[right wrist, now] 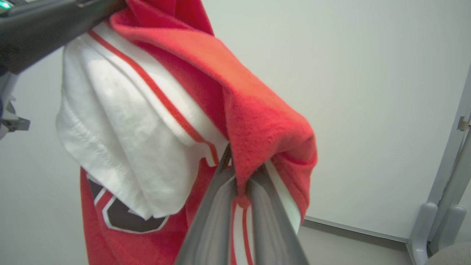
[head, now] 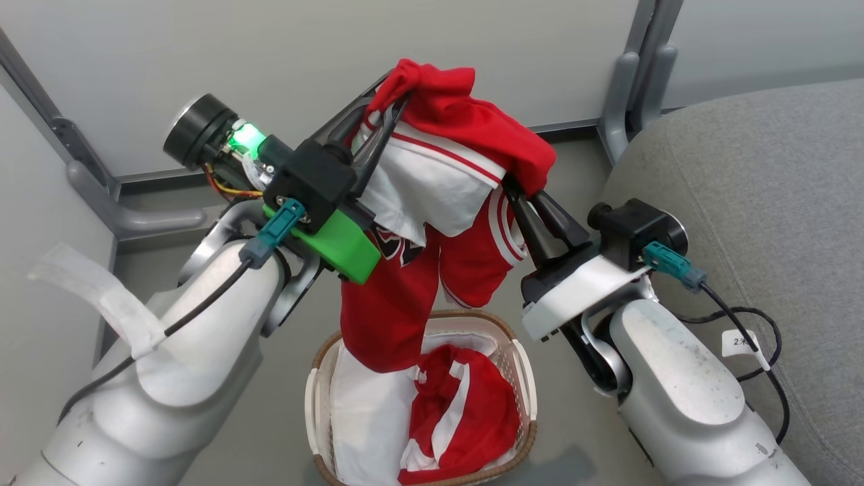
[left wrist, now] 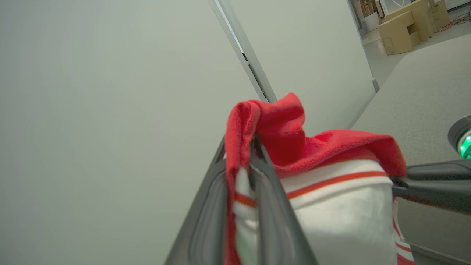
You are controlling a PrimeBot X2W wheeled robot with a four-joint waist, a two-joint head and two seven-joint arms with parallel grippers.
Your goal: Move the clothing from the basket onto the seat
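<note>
A red and white garment of the clothing hangs in the air above the basket, its lower end drooping down to the rim. My left gripper is shut on the garment's upper left corner, seen close up with red fabric pinched between the fingers. My right gripper is shut on the opposite, right end of the same garment. A second red and white piece of clothing lies bunched in the basket beside a white liner sheet. The grey seat lies to the right.
A pale wall panel with grey metal posts stands right behind the lifted garment. The basket sits on the grey floor between my two forearms. Black cables trail from my right wrist over the seat's edge.
</note>
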